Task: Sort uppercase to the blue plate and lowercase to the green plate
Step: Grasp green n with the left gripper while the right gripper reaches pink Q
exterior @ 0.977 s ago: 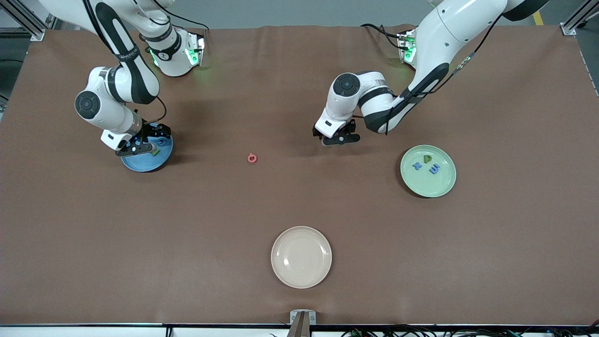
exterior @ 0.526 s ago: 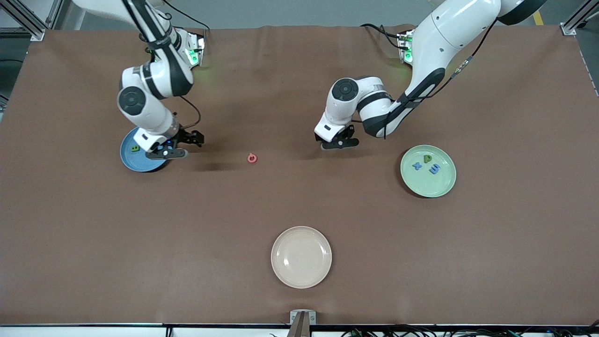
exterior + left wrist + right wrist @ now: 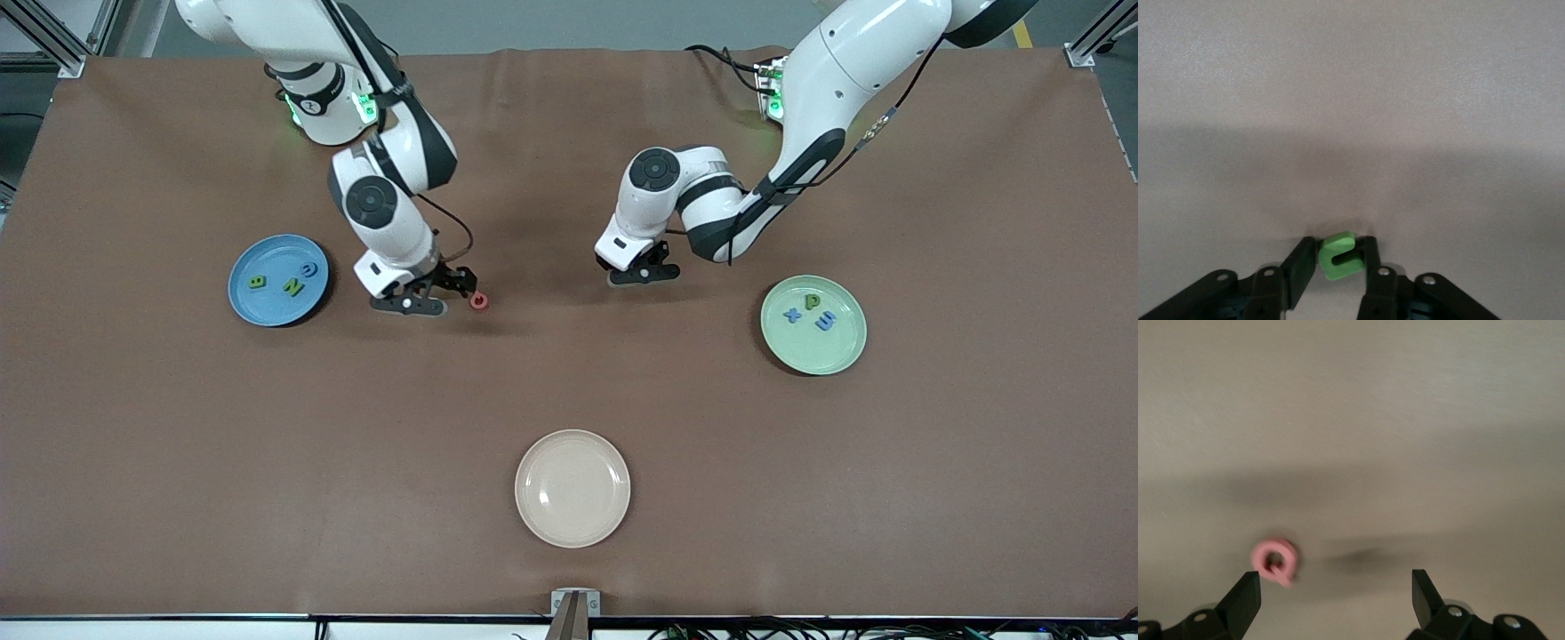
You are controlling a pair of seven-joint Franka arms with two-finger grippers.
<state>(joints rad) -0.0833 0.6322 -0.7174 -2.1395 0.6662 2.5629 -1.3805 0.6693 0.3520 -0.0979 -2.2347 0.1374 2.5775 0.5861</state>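
The pink Q [image 3: 479, 301] lies on the table between the two plates. My right gripper [image 3: 442, 295] is open and empty, just beside the Q toward the right arm's end. In the right wrist view the Q [image 3: 1275, 560] sits close to one finger of the right gripper [image 3: 1335, 587]. My left gripper [image 3: 642, 269] is closing on the green n [image 3: 1341, 255] over bare table. The blue plate [image 3: 267, 307] holds the green B [image 3: 257, 282], green N [image 3: 293, 286] and blue G [image 3: 308, 269]. The green plate [image 3: 813, 356] holds the blue x [image 3: 792, 314], green p [image 3: 812, 301] and blue m [image 3: 826, 321].
A cream plate [image 3: 573, 488] with nothing on it lies near the table's front edge, nearer to the front camera than the Q. Brown cloth covers the whole table.
My right gripper has left the blue plate and swung toward the left arm's end, up to the Q. The B, N and G now show uncovered. The left gripper has barely moved.
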